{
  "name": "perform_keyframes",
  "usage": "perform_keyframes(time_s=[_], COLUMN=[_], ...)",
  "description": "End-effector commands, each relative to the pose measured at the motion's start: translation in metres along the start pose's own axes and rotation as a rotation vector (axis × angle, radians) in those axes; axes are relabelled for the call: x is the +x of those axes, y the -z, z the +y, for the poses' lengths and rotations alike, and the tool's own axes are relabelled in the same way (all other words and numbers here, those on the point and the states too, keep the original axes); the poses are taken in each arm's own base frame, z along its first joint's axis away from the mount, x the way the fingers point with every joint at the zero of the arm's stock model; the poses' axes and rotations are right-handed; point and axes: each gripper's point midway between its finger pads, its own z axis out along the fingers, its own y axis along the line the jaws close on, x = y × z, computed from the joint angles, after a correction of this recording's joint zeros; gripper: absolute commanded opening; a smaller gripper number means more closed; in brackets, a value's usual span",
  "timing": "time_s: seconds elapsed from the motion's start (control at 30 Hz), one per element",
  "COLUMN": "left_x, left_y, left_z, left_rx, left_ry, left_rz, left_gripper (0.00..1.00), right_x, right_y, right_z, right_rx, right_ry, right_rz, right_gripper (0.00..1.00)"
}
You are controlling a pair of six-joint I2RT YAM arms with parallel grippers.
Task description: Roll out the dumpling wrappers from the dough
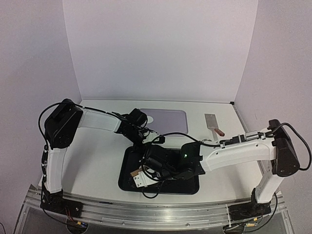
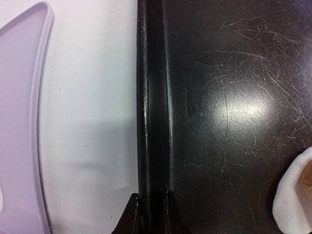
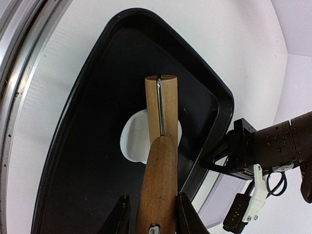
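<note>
Left pincer (image 2: 151,217) is nipped tight on the black tray (image 2: 151,97), one finger on each side of the raised rim at the tray's far edge. The tray sits by the middle of the table's (image 1: 97,161) near edge. Over to the right pincer (image 3: 153,217): it's clamped on the handle of a wooden roller (image 3: 161,112), jaws partly spread around the handle's width. The roller's head lies across the dumpling wrapper (image 3: 130,139), a white round of dough flat on the tray's floor, clear of the rim, with part of it hidden beneath the wood. Up at the table's far edge lies a lavender mat (image 1: 168,121), and toward the far right corner, a metal spatula.
</note>
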Motion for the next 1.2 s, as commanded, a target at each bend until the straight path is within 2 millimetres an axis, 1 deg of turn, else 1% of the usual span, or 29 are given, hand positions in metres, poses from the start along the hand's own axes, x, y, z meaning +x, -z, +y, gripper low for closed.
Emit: perform_keyframes(time_s=[0.0,0.13,0.2,0.27,0.33,0.43,0.5,0.53,0.6,0.67,0.73,0.8,0.87,0.93,1.0,1.1,1.17], left_x=[0.019,0.021,0.020,0.018,0.018,0.020,0.022,0.023,0.024,0.026,0.026,0.024,0.022,0.021,0.020,0.020,0.021], left_y=[-0.007,-0.008,-0.008,-0.006,-0.005,-0.005,-0.004,-0.004,-0.004,-0.005,-0.005,-0.004,-0.004,-0.003,-0.003,-0.004,-0.004], left_z=[0.016,0.016,0.016,0.017,0.017,0.017,0.018,0.018,0.017,0.016,0.017,0.018,0.018,0.019,0.019,0.018,0.017], left_rx=[-0.068,-0.067,-0.067,-0.068,-0.069,-0.069,-0.072,-0.072,-0.069,-0.067,-0.069,-0.071,-0.073,-0.074,-0.072,-0.067,-0.065], left_ry=[-0.046,-0.049,-0.049,-0.049,-0.047,-0.042,-0.039,-0.037,-0.037,-0.039,-0.043,-0.044,-0.046,-0.044,-0.038,-0.034,-0.032], left_rz=[0.083,0.087,0.086,0.081,0.078,0.074,0.074,0.074,0.077,0.082,0.084,0.081,0.076,0.071,0.066,0.060,0.061], left_gripper=[0.00,0.00,0.00,0.00,0.00,0.00,0.00,0.00,0.00,0.00,0.00,0.00,0.00,0.00,0.00,0.00,0.00], right_x=[0.036,0.037,0.038,0.042,0.048,0.051,0.052,0.054,0.058,0.056,0.055,0.055,0.053,0.056,0.056,0.055,0.054], right_y=[-0.006,-0.027,-0.032,-0.027,-0.017,0.003,0.011,0.012,0.006,-0.006,-0.019,-0.029,-0.029,-0.025,-0.017,-0.003,0.003], right_z=[0.056,0.023,0.020,0.029,0.047,0.074,0.085,0.087,0.082,0.066,0.048,0.039,0.039,0.049,0.069,0.109,0.124], right_rx=[-0.204,-0.153,-0.146,-0.165,-0.191,-0.226,-0.241,-0.244,-0.247,-0.250,-0.230,-0.209,-0.208,-0.218,-0.230,-0.277,-0.298], right_ry=[0.060,0.047,0.063,0.054,0.066,0.064,0.053,0.046,0.052,0.009,0.005,0.027,0.015,-0.003,0.011,0.019,-0.005], right_rz=[0.119,0.166,0.185,0.186,0.203,0.227,0.239,0.249,0.263,0.257,0.257,0.269,0.266,0.270,0.283,0.311,0.329], right_gripper=[0.00,0.00,0.00,0.00,0.00,0.00,0.00,0.00,0.00,0.00,0.00,0.00,0.00,0.00,0.00,0.00,0.00])
